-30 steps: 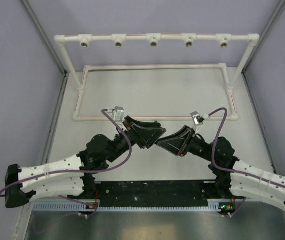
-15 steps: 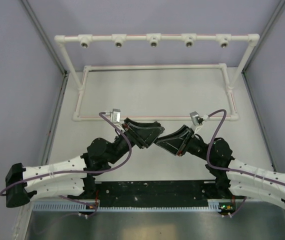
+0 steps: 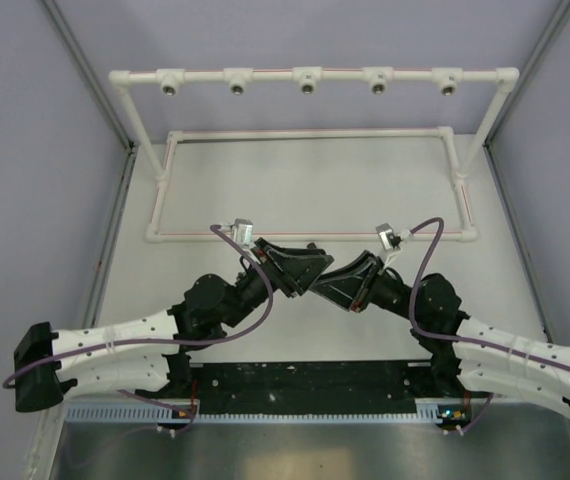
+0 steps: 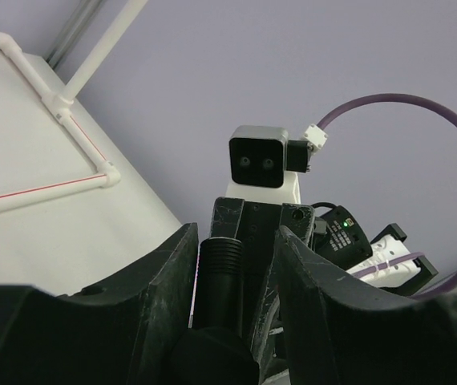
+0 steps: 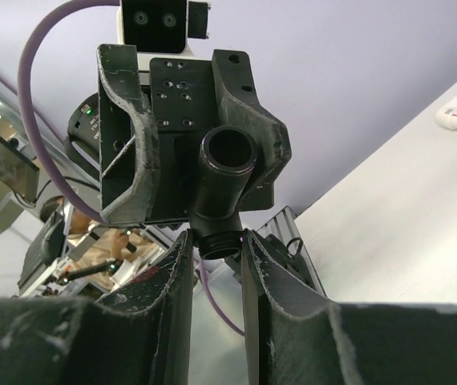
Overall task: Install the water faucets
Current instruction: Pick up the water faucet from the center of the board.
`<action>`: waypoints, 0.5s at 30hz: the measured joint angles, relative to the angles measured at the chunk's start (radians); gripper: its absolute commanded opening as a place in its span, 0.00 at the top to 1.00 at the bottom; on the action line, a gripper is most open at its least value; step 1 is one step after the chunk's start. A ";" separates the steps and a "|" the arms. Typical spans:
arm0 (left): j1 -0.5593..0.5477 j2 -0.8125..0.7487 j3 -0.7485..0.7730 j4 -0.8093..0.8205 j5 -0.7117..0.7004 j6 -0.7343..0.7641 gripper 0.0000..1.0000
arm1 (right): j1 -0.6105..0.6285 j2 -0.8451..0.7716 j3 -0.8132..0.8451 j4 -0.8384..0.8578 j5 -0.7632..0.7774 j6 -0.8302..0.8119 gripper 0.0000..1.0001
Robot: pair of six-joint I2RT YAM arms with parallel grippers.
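The right gripper [image 5: 216, 241] pinches the black plastic tubular faucet [image 5: 227, 172] by its stem, while the left gripper [image 4: 235, 241], part-open, straddles it; it is likely light, rigid and slippery, so clamp its ribbed barrel.

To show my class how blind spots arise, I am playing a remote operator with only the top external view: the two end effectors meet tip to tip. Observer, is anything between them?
Observer: Yes. The right wrist view shows a black faucet piece, its ribbed base gripped between the fingers of the right end effector.
Operator: Has the left one taken hold too?
Observer: Not firmly. The left wrist view shows a ribbed black shaft between the fingers of the left end effector, with a gap on one side.
Operator: Any detail of the piece?
Observer: Its hollow tube end faces the right wrist camera.
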 measured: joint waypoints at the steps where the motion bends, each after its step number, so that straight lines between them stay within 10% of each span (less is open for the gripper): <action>1: 0.000 0.000 0.000 -0.006 -0.005 0.005 0.54 | 0.000 -0.001 0.000 -0.006 0.000 -0.003 1.00; 15: 0.000 0.004 0.000 -0.046 -0.041 0.029 0.59 | 0.000 -0.012 0.007 -0.054 0.013 -0.028 1.00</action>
